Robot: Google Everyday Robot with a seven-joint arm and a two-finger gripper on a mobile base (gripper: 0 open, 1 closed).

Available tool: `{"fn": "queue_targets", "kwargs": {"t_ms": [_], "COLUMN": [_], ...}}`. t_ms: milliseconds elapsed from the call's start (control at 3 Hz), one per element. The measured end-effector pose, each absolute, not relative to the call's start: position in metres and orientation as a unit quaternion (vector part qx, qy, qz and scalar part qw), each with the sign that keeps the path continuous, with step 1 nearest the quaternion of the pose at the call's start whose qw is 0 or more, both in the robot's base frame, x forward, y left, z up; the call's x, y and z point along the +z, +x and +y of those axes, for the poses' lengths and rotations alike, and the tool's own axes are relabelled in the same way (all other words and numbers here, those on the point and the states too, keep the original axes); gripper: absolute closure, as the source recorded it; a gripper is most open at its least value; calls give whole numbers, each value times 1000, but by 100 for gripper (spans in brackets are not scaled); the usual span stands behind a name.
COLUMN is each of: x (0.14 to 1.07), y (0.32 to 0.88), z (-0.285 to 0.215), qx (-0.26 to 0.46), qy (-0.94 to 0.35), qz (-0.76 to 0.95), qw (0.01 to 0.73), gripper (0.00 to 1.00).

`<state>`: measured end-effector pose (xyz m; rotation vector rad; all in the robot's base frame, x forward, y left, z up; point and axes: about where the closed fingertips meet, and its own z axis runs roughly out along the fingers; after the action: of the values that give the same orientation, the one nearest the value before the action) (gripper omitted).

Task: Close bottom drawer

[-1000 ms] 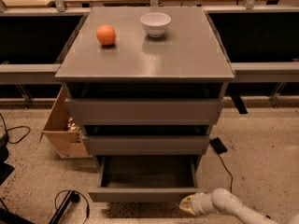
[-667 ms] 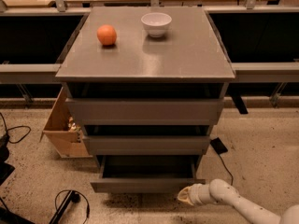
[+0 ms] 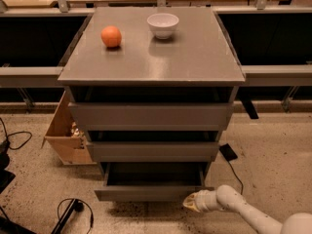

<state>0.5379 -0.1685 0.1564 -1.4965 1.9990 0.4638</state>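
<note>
The bottom drawer (image 3: 146,193) is the lowest of three grey drawers in the cabinet (image 3: 195,62). It stands partly pulled out, its dark interior showing behind the plain front panel. My gripper (image 3: 191,202) is low on the right, with its tip against the right end of the drawer's front panel. The white arm runs off toward the lower right corner.
An orange (image 3: 111,36) and a white bowl (image 3: 163,24) sit on the cabinet top. A cardboard box (image 3: 66,133) stands on the floor at the cabinet's left. Black cables (image 3: 73,211) lie on the floor at lower left. A black object (image 3: 227,152) lies at the right.
The bottom drawer has slid inward, with less interior showing. My gripper has moved forward with its front panel.
</note>
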Motion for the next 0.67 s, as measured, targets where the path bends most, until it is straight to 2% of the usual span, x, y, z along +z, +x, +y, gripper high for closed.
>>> {"fn": "queue_targets", "kwargs": {"t_ms": [333,667], "x": [126,120], "y": [551,556], "z": [-129,-120], "qx": [219,230], "qy": [-582,-588], "qz": [726,718], "qw": [293,292], "gripper": [100,100]}}
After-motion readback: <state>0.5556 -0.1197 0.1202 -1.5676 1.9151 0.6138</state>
